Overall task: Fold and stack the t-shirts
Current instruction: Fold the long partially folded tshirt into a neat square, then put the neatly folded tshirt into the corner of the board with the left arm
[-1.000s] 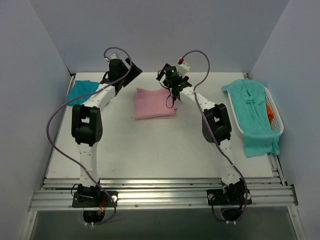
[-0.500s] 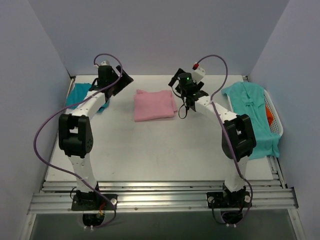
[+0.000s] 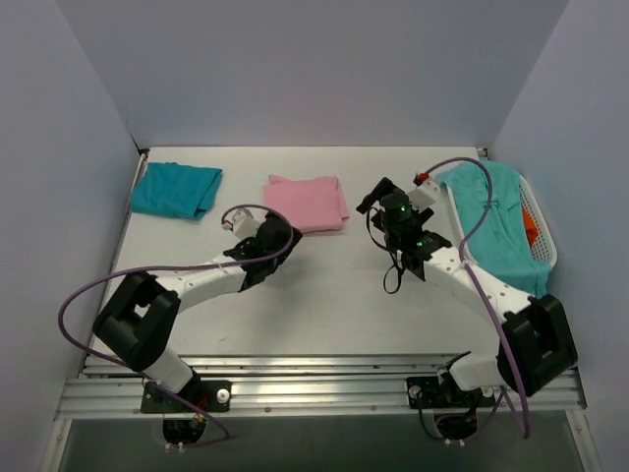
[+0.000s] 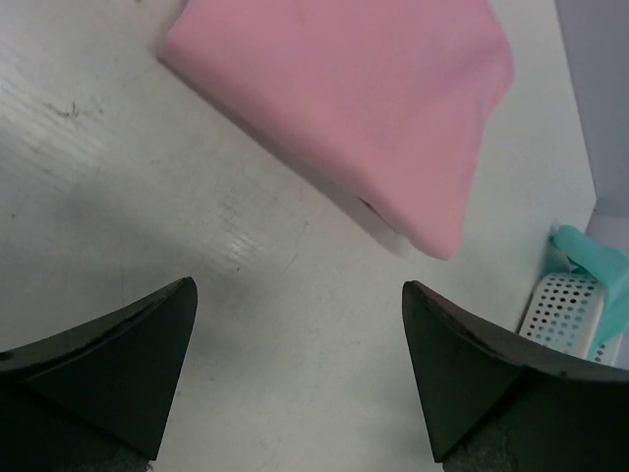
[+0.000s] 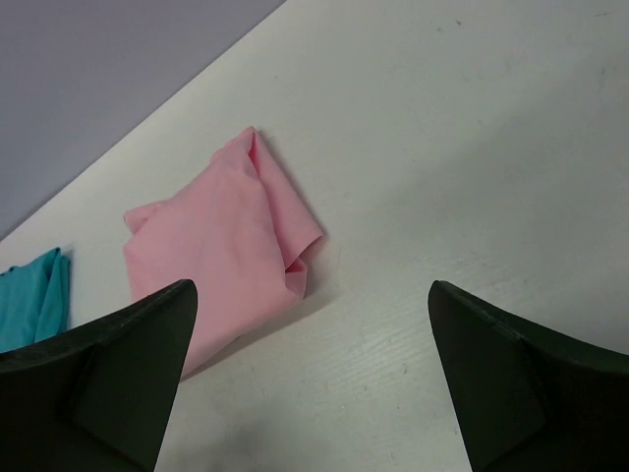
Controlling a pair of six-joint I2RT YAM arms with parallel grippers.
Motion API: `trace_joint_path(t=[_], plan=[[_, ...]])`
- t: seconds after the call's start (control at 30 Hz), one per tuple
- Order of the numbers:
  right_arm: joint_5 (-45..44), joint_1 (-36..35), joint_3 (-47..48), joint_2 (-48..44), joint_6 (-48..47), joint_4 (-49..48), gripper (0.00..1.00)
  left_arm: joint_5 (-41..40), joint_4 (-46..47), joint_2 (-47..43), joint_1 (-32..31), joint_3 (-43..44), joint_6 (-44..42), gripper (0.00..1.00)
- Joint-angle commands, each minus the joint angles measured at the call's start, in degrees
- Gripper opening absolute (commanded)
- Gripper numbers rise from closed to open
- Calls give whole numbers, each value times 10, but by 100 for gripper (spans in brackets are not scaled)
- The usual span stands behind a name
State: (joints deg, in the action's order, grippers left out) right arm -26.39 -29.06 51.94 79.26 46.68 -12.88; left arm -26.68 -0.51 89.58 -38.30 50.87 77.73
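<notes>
Pink shirt: folded into a compact rectangle, flat on the table toward its far edge. In the right wrist view the layers gape a little at one corner.
Teal shirt: folded, left of the pink shirt and well apart from it, so no stack is made yet.
Aqua shirt: unfolded, well to the right of the pink shirt. It is draped over the basket, with its lower end spilling onto the table.
Left gripper: jaws spread wide, nothing between them. It sits near the pink shirt on the near-left side, pointing at it.
Right gripper: jaws spread wide, nothing held. It sits near the pink shirt on the near-right side.
Step in hand (judged): two shirts are folded and one is not, so the likely step is to fetch the aqua shirt for folding.
Method (advised): the right arm, being closer, pinches the aqua shirt at a shoulder or the collar. It lifts the shirt free of the basket rim and spreads it on the bare table on the near side of the pink shirt.
Caution: cloth caught on the basket could drag it. A low sweep could disturb the pink shirt's loose corner.
</notes>
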Motion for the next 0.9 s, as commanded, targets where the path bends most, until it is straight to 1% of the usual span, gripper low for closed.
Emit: trace_joint_path(t=[0.0,0.13,0.2,0.27,0.4,0.43,0.63,0.8,0.83,0.87], plan=[[-45,-6,-25,-88,20,9,100,-98,33,44,-24,21,154,94],[-57,-6,-36,-137,24,36,100,-122,32,100,-34,51,184,94],[-60,-6,-40,-158,24,45,100,-140,7,110,-32,63,205,94],[-66,-6,-44,-175,24,48,100,-165,6,117,-30,65,219,94],[-66,-6,-54,-185,22,45,100,-183,6,139,-20,73,264,94],[-66,-5,-54,-184,22,44,100,-181,-13,152,-16,78,269,94],[-72,-5,-53,-175,20,44,100,-131,-5,206,18,107,294,95],[-75,0,-53,-175,21,41,100,-120,-5,234,38,135,284,98],[-76,0,-53,-176,20,41,100,-116,0,248,43,141,278,98],[-75,1,-54,-178,20,40,100,-100,24,255,57,149,271,99]])
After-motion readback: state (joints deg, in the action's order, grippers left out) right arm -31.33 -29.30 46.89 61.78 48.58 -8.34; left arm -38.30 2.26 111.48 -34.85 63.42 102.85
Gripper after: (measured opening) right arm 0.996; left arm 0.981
